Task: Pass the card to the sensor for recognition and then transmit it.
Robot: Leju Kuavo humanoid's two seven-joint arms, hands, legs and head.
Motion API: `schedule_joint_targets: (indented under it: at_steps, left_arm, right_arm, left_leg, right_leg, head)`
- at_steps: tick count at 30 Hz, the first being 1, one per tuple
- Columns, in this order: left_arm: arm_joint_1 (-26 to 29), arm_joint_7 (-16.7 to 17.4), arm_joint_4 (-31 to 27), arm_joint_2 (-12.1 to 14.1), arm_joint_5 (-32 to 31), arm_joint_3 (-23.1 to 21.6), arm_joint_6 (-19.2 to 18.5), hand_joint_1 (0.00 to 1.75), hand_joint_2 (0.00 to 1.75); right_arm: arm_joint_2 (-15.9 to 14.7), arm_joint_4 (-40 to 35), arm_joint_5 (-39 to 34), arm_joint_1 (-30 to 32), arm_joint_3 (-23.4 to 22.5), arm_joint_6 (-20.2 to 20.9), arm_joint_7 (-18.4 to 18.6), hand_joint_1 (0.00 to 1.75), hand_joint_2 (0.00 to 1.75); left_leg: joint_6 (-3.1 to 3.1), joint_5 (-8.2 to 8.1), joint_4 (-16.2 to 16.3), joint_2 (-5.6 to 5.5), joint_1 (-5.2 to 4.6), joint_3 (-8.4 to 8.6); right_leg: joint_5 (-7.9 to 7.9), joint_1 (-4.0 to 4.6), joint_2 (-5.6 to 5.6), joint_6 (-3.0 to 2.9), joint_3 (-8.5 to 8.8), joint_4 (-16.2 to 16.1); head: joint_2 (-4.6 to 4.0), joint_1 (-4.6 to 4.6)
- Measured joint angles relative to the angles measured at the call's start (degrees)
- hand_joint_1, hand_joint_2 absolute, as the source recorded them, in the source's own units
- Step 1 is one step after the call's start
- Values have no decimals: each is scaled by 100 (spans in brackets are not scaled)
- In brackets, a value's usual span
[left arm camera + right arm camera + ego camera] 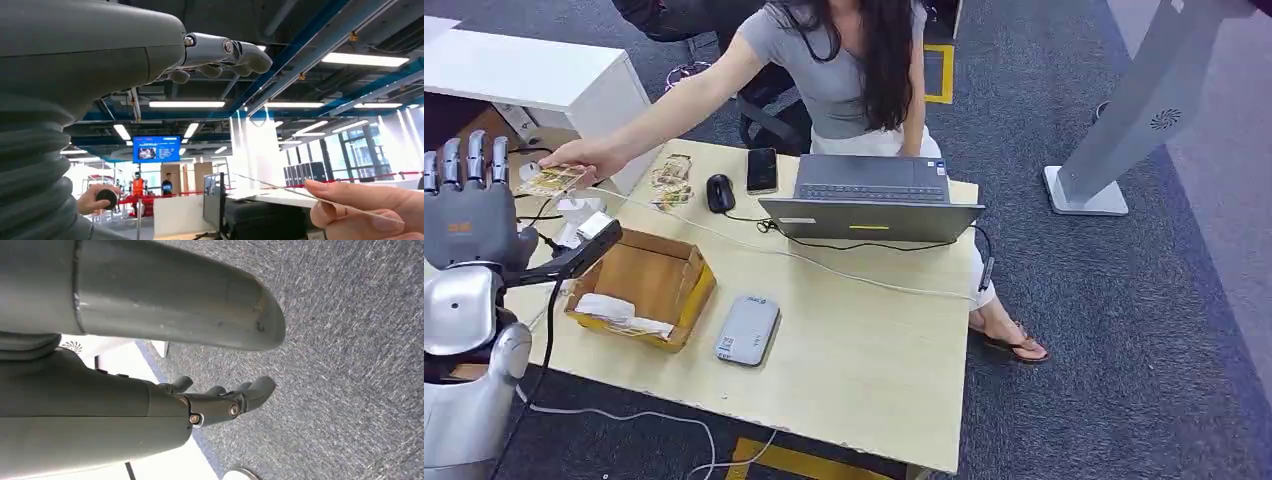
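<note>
A light wooden table (854,350) stands on grey-blue carpet, with a white cabinet (534,75) behind its far left corner. At the far left of the head view the robot's left hand (469,205) is raised upright beside the table edge, palm turned away, its fingers straight and apart with nothing in them; the left wrist view shows the same fingers (225,52) stretched out under a ceiling of strip lights. Just beyond that hand, a seated person's hand (589,160) reaches across from the far side of the table and holds the card (552,180) flat, near the robot's fingertips but apart from them; from the wrist camera the card (320,200) appears edge-on, pinched in the person's fingers. Below it a black scanner (579,255) on a cable rests over the corner of an open cardboard box (649,285), which has a white packet lying inside. More cards (671,182) lie on the table past the box, then a black mouse (720,192) and a dark phone (762,170). A grey flat device (748,330) lies nearer the front edge, right of the box. Farther right sits an open laptop (869,200), with a white cable running across the tabletop. At the far right a white kiosk stand (1124,120) rises from the carpet. The right hand (225,400) hangs over the carpet, fingers extended and holding nothing.
</note>
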Motion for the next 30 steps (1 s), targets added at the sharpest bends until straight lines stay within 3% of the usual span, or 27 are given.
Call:
schedule_joint_targets:
  at_steps: [13, 21, 30]
  left_arm:
    - [-4, 13, 92, 42, 0, -313, 9, 0, 175]
    - [-38, 9, 243, -26, 0, -664, 63, 0, 175]
    - [-52, -17, 435, -112, 0, -765, 129, 0, 175]
  right_arm:
    - [-15, 33, 0, -6, 98, -9, -13, 0, 0]
    - [-15, 52, -2, -14, 105, -42, -44, 0, 0]
    - [-15, 63, -2, -16, 127, -50, -44, 0, 0]
  left_leg:
    - [0, 0, 0, 0, 0, 1]
    - [0, 0, 1, 1, 0, 0]
    - [0, 0, 1, 1, 0, 0]
  right_leg:
    - [0, 0, 0, 0, -2, 0]
    - [0, 0, 1, 0, -2, 0]
    - [0, 0, 1, 0, -2, 0]
  head:
    - [0, -2]
    - [0, 0]
    - [0, 0]
